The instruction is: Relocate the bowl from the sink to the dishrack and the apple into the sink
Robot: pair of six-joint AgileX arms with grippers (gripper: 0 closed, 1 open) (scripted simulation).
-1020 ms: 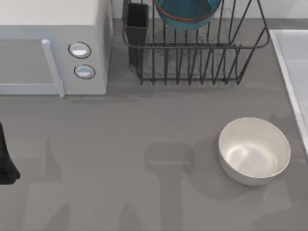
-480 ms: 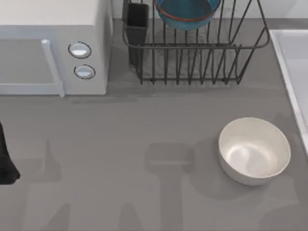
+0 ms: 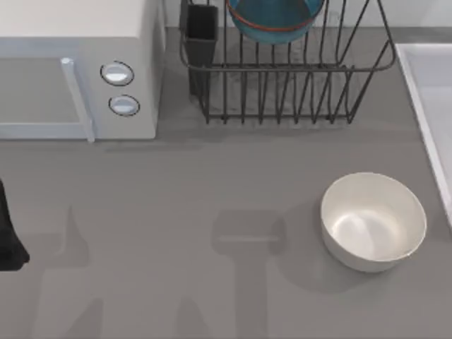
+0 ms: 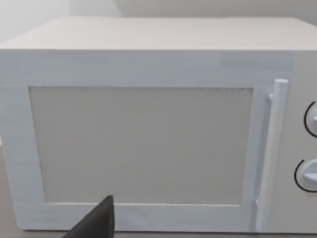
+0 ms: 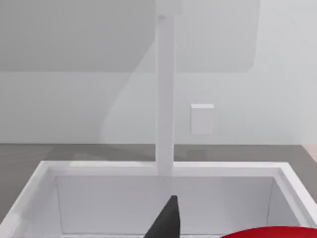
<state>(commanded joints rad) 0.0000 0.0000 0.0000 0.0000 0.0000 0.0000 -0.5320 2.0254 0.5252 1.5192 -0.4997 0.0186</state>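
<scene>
The teal-blue bowl with its orange-red band rests in the dark wire dishrack at the back of the table. The sink runs along the right edge. In the right wrist view the sink lies just below, and the top of the red apple shows at the picture's edge, right beside a dark part of my right gripper. Whether it holds the apple is hidden. My left arm sits at the table's left edge, with my left gripper facing the microwave door.
A white microwave fills the back left. A plain white bowl stands near the front right, close to the sink's rim. A black cutlery cup sits at the rack's left corner. A white tap rises behind the basin.
A faint shadow around the white bowl's right side has thinned and drawn off to the right. The bowls, the rack and the left arm have not moved.
</scene>
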